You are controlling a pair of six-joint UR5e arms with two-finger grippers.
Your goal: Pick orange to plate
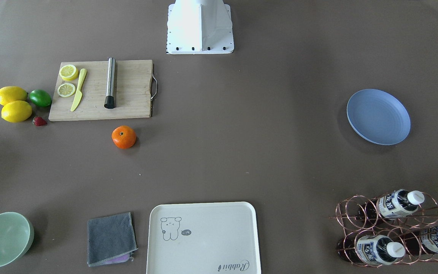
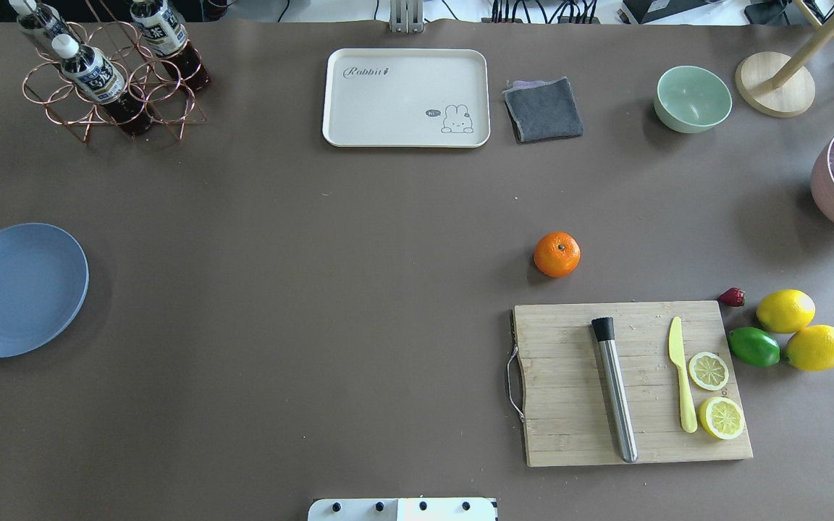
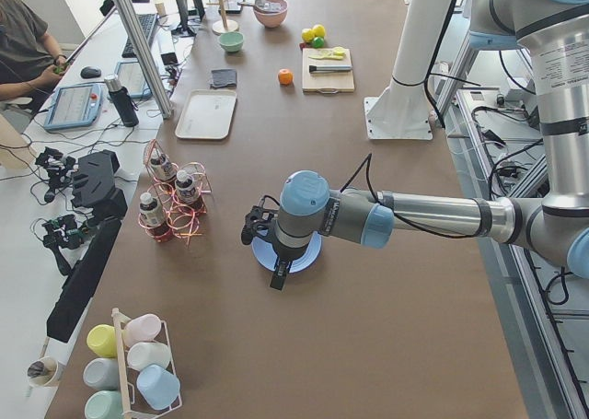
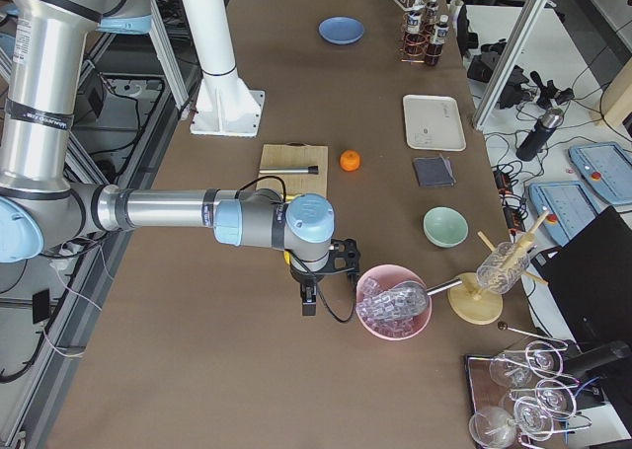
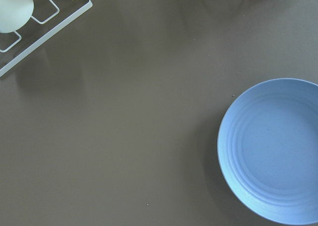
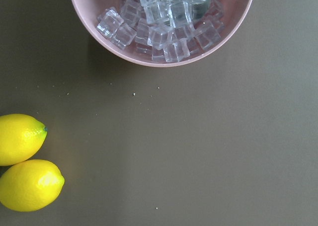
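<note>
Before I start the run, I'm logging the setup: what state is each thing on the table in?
orange: whole, on the bare table, ungrasped.
plate: flat, empty.
green bowl: upright, empty.
tray: flat, empty.
cloth: folded.
pink bowl: upright, holds ice cubes.
bottles: capped, standing upright.
lemon slices: cut, on the cutting board.
left gripper: open.
right gripper: open.

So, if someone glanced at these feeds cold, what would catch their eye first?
The bright orange stands out first, alone on the brown table just beyond the cutting board on the robot's right side. Next comes the empty light-blue plate far off on the table's left side, then the lemons and lime clustered right of the board.
</note>
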